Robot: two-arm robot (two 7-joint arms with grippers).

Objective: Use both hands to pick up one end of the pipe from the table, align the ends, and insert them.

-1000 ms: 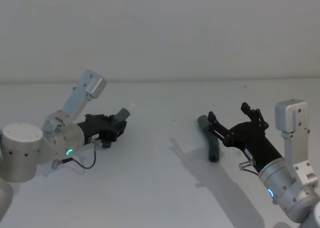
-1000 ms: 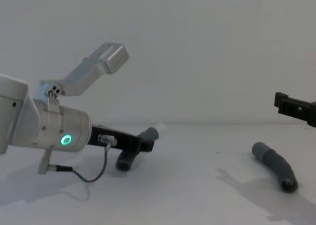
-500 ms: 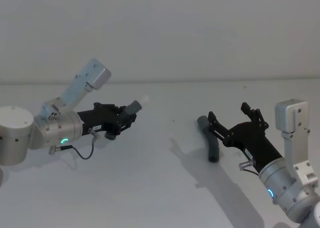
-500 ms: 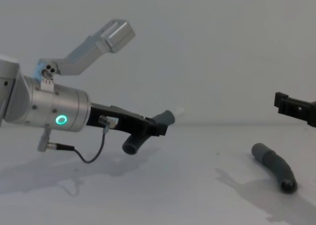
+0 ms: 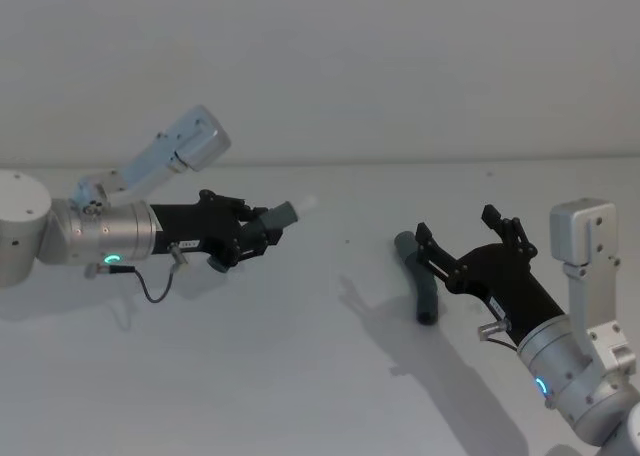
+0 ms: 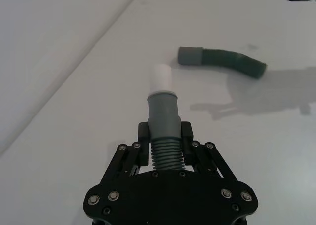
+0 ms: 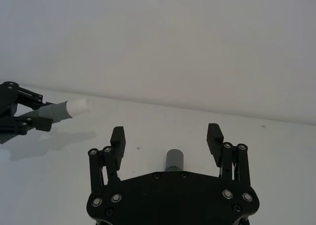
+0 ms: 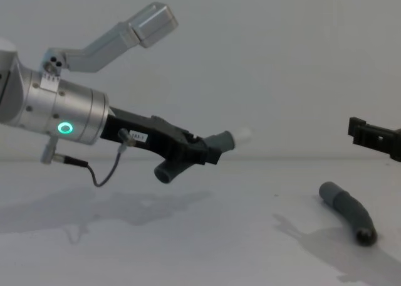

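Left gripper [image 5: 264,229] pinches pipe piece [image 5: 283,214] — right gripper [image 5: 456,223] splayed.

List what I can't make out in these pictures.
1. Right wrist view: the right gripper hides most of the lying pipe piece; one end shows.
2. Left wrist view: the left gripper covers the rear of the held piece.
3. Chest view: the picture's edge cuts off the right gripper.

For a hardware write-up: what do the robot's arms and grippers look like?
Both arms are silver cylinders with black angular two-finger grippers studded with silver screws. The left arm carries a green ring light, a thin black looping cable and a white label near the left gripper. The right arm shows a bluish light behind the right gripper. Each wrist bears a pale grey boxy mount.
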